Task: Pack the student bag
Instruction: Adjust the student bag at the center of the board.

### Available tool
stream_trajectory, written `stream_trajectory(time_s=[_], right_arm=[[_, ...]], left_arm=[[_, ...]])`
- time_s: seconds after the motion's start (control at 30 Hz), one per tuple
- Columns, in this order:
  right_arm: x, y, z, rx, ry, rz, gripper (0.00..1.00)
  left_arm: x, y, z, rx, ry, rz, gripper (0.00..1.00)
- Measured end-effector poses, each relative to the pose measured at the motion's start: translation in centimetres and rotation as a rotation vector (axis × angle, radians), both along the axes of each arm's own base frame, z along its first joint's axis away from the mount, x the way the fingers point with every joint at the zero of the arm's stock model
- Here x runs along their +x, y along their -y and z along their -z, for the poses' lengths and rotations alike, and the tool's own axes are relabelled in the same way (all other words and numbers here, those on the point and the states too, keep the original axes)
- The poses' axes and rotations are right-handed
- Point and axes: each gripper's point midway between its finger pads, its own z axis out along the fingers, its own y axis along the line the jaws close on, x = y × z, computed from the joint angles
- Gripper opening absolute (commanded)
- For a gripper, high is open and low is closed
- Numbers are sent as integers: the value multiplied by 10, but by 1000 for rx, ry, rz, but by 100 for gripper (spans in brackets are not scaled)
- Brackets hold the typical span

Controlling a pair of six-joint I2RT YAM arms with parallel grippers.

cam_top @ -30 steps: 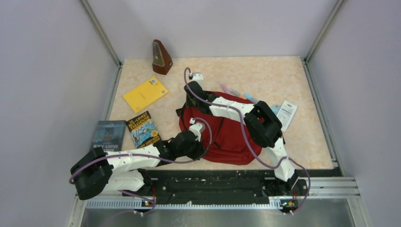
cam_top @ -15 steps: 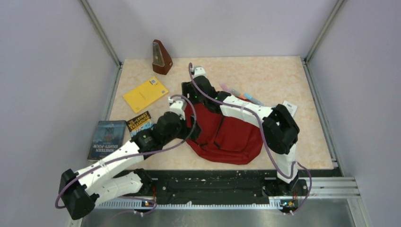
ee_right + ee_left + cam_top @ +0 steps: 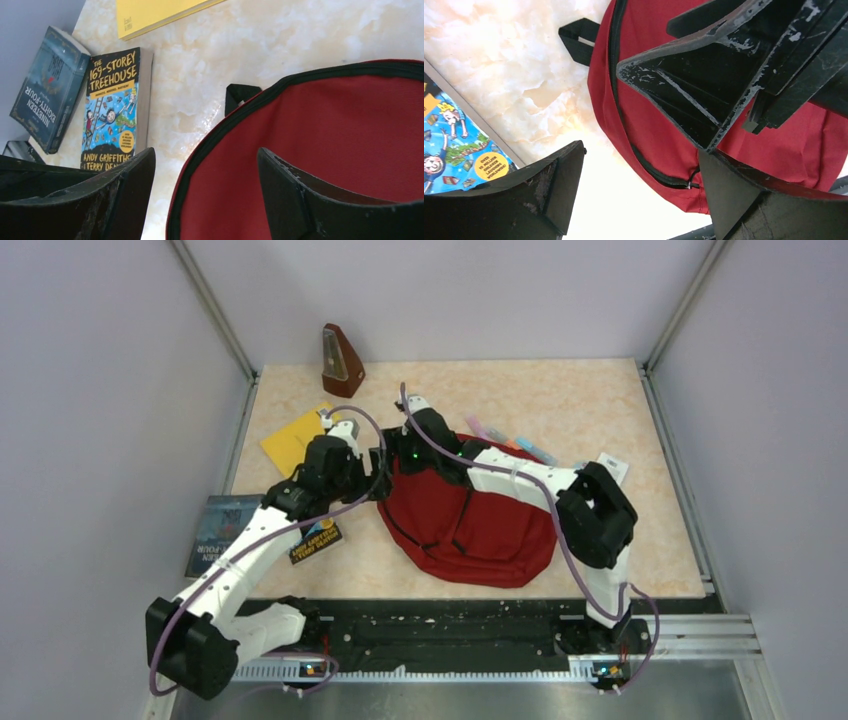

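Desk (image 3: 600,390), left side: Nineteen Eighty-Four book (image 3: 222,525), Treehouse book (image 3: 316,540), yellow book (image 3: 286,444). Left hand (image 3: 641,150) is at the bag's upper-left corner, fingers spread wide, gripping nothing. Right hand (image 3: 202,155) is just beside it over the zipper edge, likewise spread, nothing held. Student bag (image 3: 480,525) lies flat mid-desk, toward the near edge. Pens (image 3: 480,427) lie just behind it.

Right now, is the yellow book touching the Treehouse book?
Apart. The right wrist view shows a strip of bare table between the yellow book and the Treehouse book.
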Motion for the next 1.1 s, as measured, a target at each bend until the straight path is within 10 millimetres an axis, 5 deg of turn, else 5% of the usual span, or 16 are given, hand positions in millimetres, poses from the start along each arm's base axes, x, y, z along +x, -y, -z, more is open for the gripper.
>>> stream_trajectory(time_s=[0.3, 0.5, 0.8, 1.0, 1.1], right_arm=[[-15, -8, 34, -9, -87, -4, 67], [-22, -2, 53, -11, -128, 17, 61], [-25, -2, 61, -19, -135, 4, 2], [-33, 13, 67, -38, -135, 12, 0], [-51, 41, 56, -32, -124, 39, 0]], left_arm=[[-9, -5, 30, -60, -75, -27, 88], [-15, -9, 33, -83, -86, -39, 88], [-3, -16, 27, -101, -44, -91, 89], [10, -22, 25, -97, -8, -135, 88], [19, -22, 30, -96, -6, -149, 88]])
